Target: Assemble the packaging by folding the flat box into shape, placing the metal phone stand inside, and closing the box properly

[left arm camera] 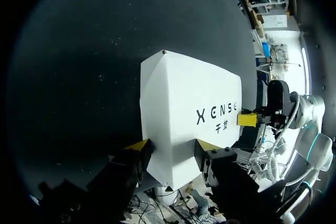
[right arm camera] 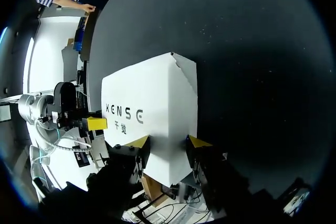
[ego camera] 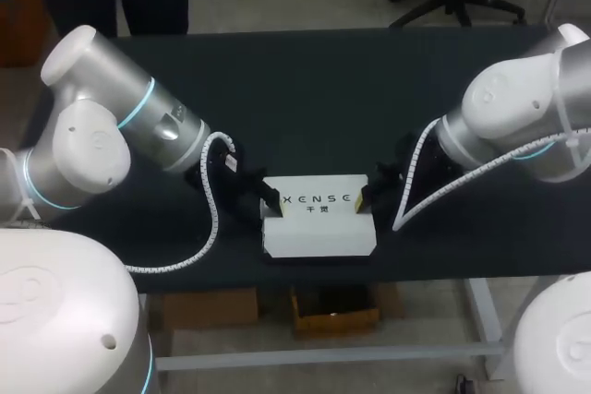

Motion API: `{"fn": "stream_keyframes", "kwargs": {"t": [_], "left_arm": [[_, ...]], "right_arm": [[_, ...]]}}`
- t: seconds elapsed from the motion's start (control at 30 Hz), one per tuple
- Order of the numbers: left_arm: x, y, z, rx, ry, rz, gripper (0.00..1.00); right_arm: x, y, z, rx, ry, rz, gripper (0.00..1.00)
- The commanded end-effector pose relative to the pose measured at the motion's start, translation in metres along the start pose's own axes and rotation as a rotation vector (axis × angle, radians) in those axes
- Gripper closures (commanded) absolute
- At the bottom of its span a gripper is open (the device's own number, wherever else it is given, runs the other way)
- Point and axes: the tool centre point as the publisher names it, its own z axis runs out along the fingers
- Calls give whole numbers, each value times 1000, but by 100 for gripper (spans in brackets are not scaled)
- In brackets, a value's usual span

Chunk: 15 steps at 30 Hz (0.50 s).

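A white folded box (ego camera: pixel 319 223) with dark print on its lid lies closed near the front of the black table (ego camera: pixel 323 89). My left gripper (ego camera: pixel 270 198) is at the box's left end. In the left wrist view the box (left arm camera: pixel 189 114) sits between the yellow tips, and the left gripper (left arm camera: pixel 172 146) is shut on that end. My right gripper (ego camera: pixel 367 196) holds the opposite end. In the right wrist view the right gripper (right arm camera: pixel 168 142) pinches the box (right arm camera: pixel 152 114) from both sides. No metal phone stand shows in any view.
The table's front edge (ego camera: pixel 323 269) runs just in front of the box. Dark table surface stretches wide behind the box and to both sides.
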Motion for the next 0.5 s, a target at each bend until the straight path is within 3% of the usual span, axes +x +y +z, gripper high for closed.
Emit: {"fn": "stream_keyframes", "kwargs": {"t": [0.03,0.5], "left_arm": [[4,-3,2,-12,-5,-1,44],[4,-1,-2,-20,-12,-22,43]], "right_arm": [[4,0,0,7,-4,6,58],[3,1,-3,29,-13,47,58]]}}
